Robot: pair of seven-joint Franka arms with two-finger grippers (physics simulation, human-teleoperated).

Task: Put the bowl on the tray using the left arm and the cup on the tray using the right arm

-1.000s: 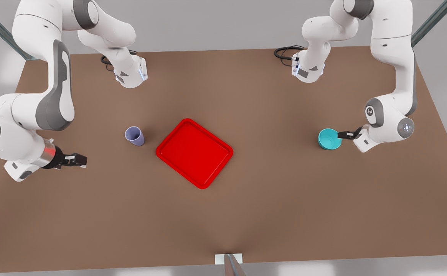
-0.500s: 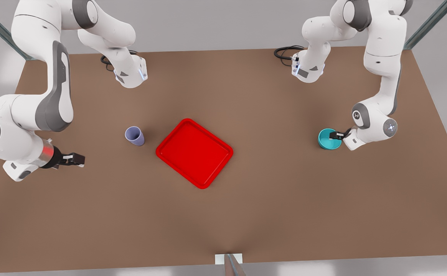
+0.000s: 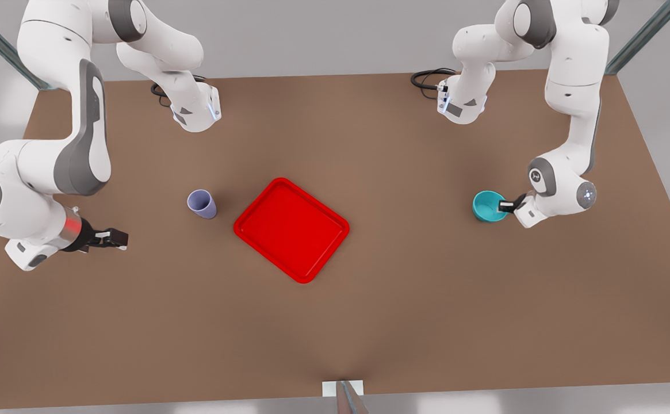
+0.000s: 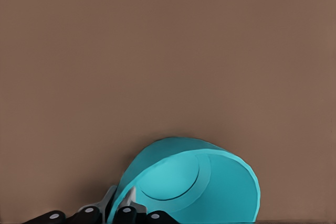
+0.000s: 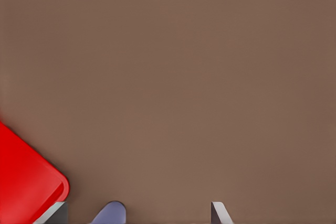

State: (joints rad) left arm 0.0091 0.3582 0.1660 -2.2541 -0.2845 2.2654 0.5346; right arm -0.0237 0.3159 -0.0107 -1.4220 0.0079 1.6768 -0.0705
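a: since half a second ago the bowl has shifted a little toward the front view's left, and the left gripper has gone with it; before that the left arm had folded in closer over the table.

b: and what has that gripper got hold of?

a: it is clamped on the bowl's rim. in the left wrist view the fingers pinch the teal wall, one inside and one outside, and the bowl hangs tilted with its mouth turned partly sideways.

b: where is the tray from there?

a: the tray lies well apart from the left gripper, toward the front view's left, flat on the table and bare. the bowl is between gripper and tray, touching only the gripper.

b: the other one?

a: the right gripper hovers low at the front view's left, hardly moved, on the right arm with the red-silver band. its fingers stand spread wide and grip nothing.

b: and the cup?

a: the cup stands upright near that gripper, between it and the tray, touching neither. in the right wrist view the cup's base peeks between the spread fingers, and the tray's corner lies just beside it.
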